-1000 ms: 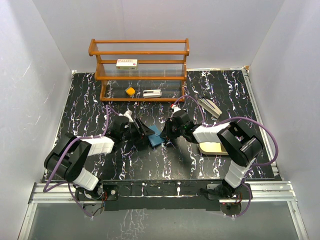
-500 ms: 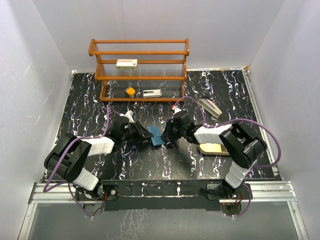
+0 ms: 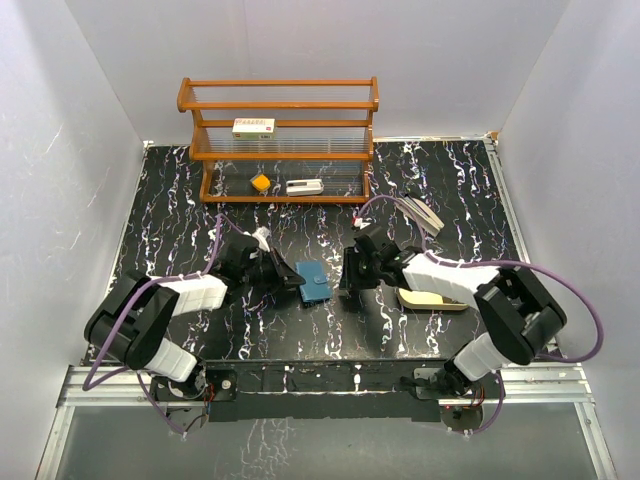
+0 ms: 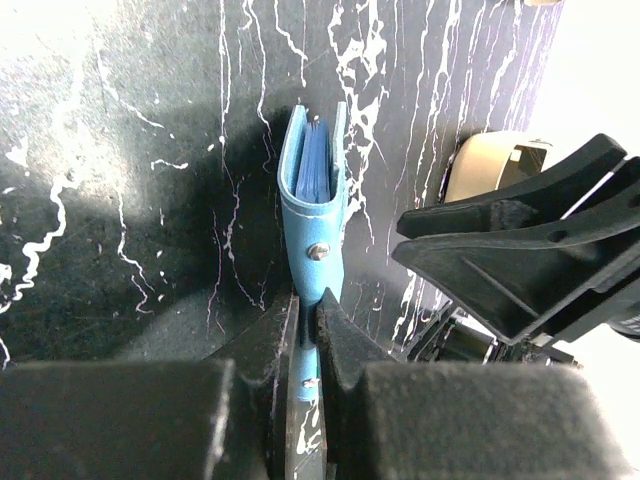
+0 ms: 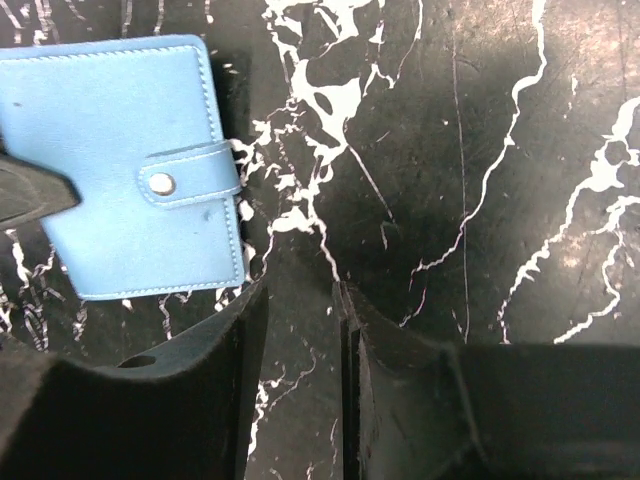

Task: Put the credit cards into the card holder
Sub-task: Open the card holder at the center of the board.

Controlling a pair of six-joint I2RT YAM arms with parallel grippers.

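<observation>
Grippers first: the left gripper (image 4: 310,305) is clamped on the near-left edge of the card holder (image 3: 314,282). The holder is folded closed with its clasp snapped, face up. Can't tell if it rests on the black marbled table (image 3: 200,330) or hangs just off it. The right gripper (image 5: 300,292) sits just right of the holder, apart from it, fingers a narrow gap apart around nothing. A tan tray (image 3: 432,297) lies further right. A pale, book-like thing lies well behind-right of the holder. A wooden rack (image 3: 278,140) stands far behind it, holding 1 white box (image 3: 253,127).
</observation>
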